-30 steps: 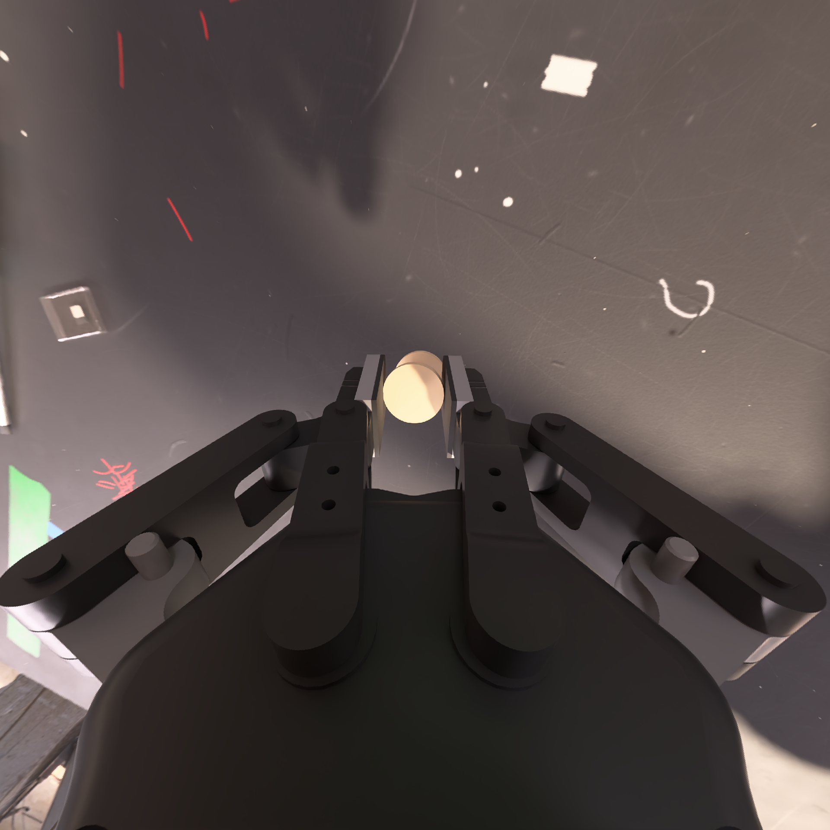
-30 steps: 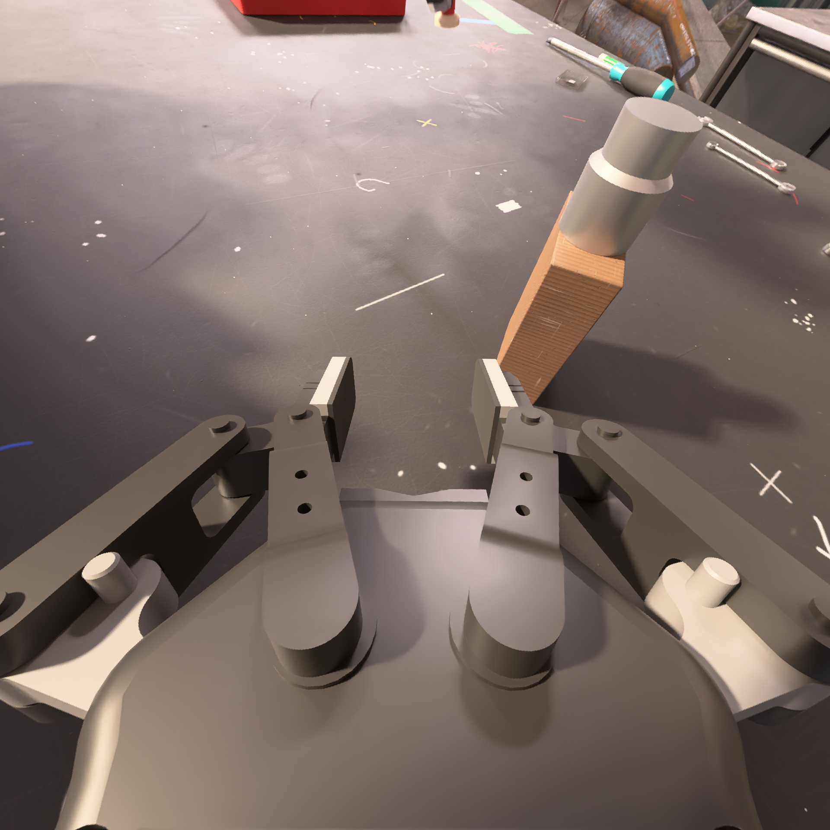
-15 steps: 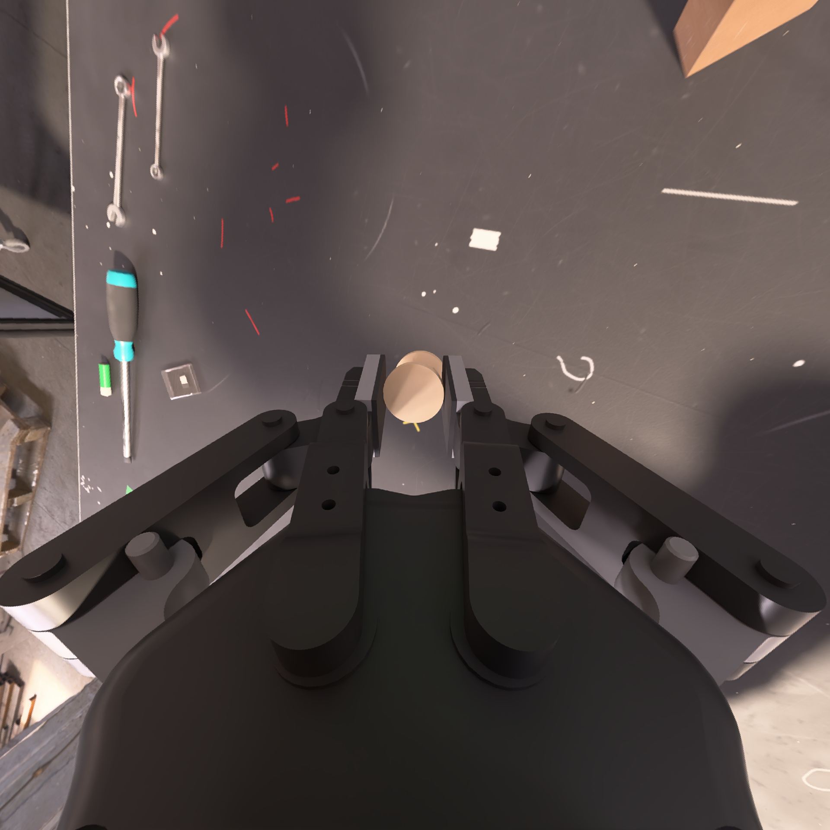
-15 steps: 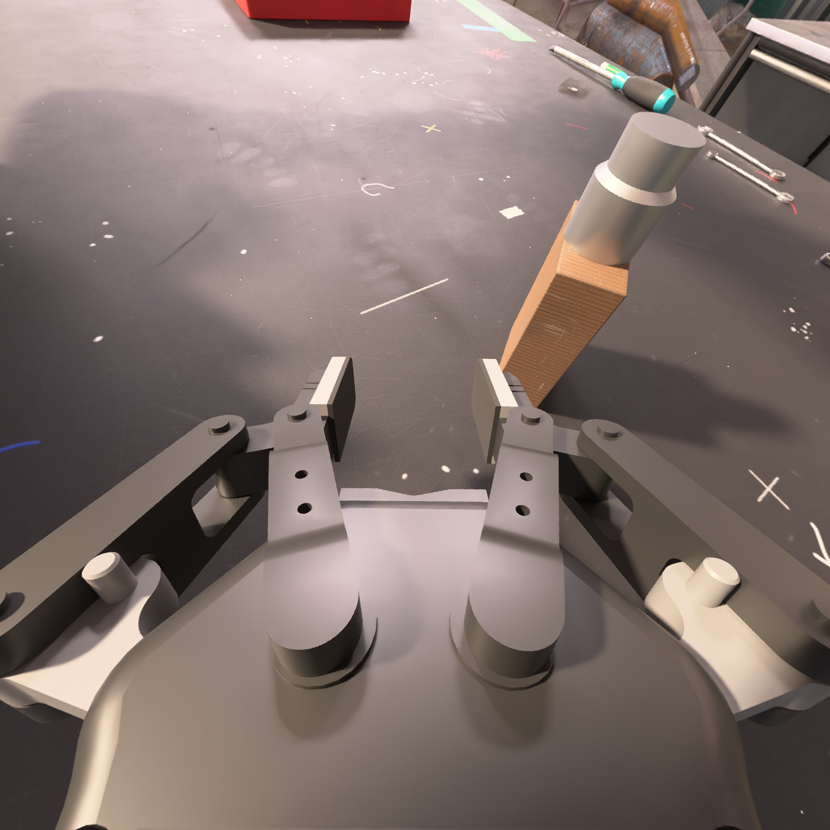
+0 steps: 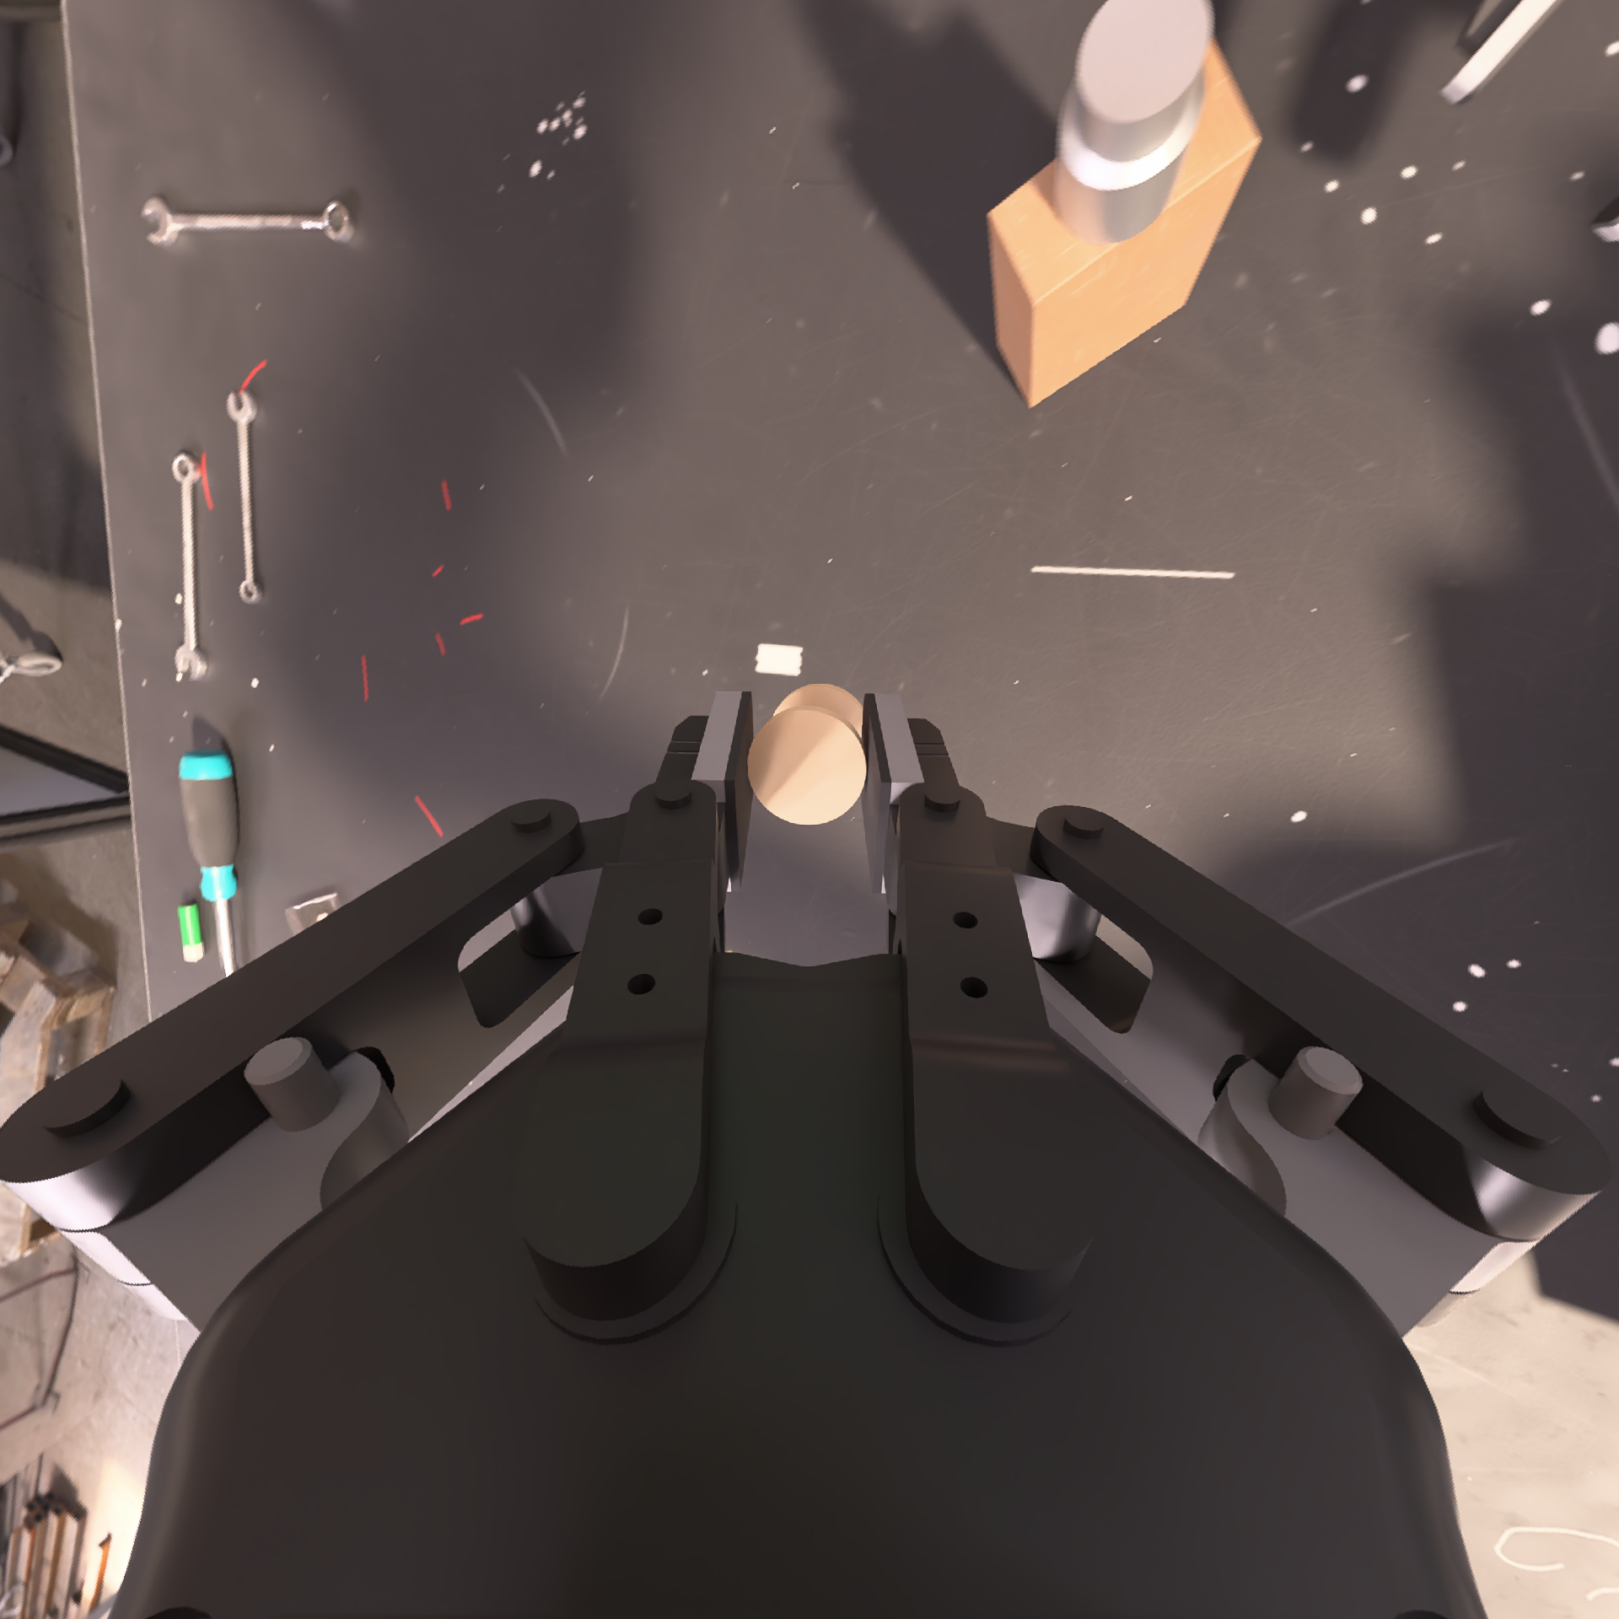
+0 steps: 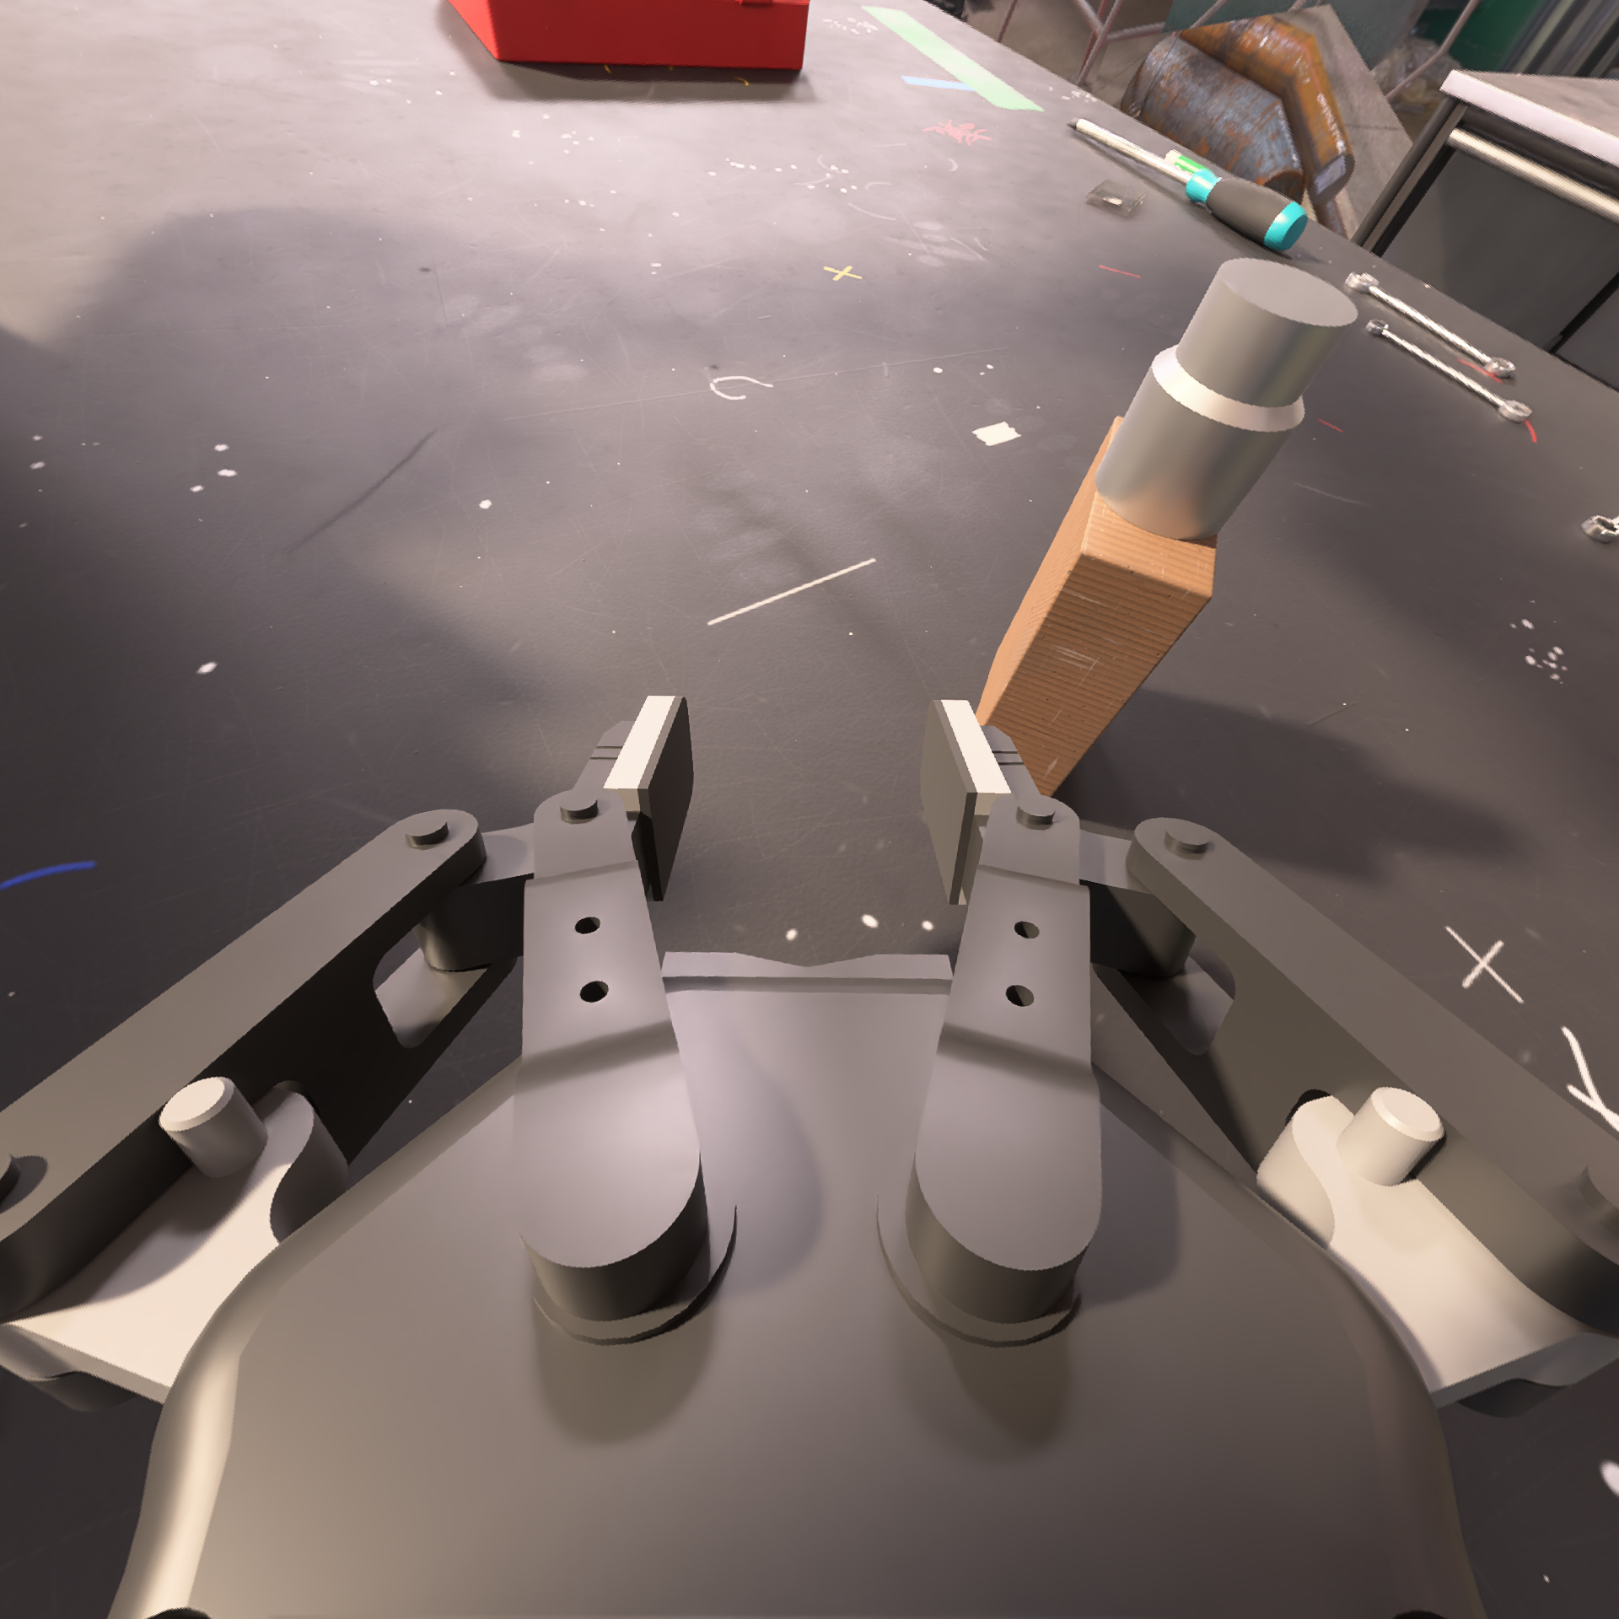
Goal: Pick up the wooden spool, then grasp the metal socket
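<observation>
1. Left gripper (image 5: 807, 771) clamps the spool (image 5: 807, 767), held above the table (image 5: 701, 394).
2. Right gripper (image 6: 810, 780) gapes, holding nothing.
3. Socket (image 6: 1222, 403) stands on the block (image 6: 1099, 631), beside the right gripper.

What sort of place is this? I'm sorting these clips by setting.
Most likely a workshop: a dark, scuffed, paint-flecked workbench with wrenches and a screwdriver lying on it, a red toolbox at the far end, and rusty metal scrap beyond the edge.
</observation>
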{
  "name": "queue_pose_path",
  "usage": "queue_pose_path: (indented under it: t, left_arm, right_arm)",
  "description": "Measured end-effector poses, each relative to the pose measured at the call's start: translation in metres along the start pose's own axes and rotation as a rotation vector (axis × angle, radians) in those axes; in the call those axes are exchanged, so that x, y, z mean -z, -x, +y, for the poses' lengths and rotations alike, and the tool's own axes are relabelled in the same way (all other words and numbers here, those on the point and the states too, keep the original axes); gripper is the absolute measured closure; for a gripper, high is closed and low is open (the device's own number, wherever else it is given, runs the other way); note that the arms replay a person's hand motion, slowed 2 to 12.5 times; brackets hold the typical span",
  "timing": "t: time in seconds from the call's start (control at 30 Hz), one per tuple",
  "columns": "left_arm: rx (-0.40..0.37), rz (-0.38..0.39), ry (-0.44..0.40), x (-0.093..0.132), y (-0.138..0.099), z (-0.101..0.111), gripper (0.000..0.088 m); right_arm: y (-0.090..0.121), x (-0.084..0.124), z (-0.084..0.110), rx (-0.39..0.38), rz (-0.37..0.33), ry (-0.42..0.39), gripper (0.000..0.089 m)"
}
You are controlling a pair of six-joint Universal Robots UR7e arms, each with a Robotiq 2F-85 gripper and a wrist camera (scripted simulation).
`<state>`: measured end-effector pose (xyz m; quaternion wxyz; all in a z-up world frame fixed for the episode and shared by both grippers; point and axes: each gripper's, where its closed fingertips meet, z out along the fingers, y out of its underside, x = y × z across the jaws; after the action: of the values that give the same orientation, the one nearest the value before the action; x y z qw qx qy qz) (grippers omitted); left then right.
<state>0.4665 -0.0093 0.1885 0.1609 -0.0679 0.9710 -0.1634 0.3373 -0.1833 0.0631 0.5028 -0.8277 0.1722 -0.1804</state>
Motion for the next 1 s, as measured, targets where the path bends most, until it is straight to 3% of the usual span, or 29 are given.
queue_pose_path:
  t: [0.53,1.0]
  left_arm:
    - [-0.127,0.163,-0.036,-0.052,-0.079,-0.049,0.0658]
    - [-0.177,0.256,-0.008,-0.102,-0.124,-0.056,0.0658]
  right_arm:
    - [-0.002,0.003,-0.002,0.006,0.01,-0.007,0.0418]
    - [-0.003,0.006,-0.003,0.009,0.017,-0.017,0.0419]
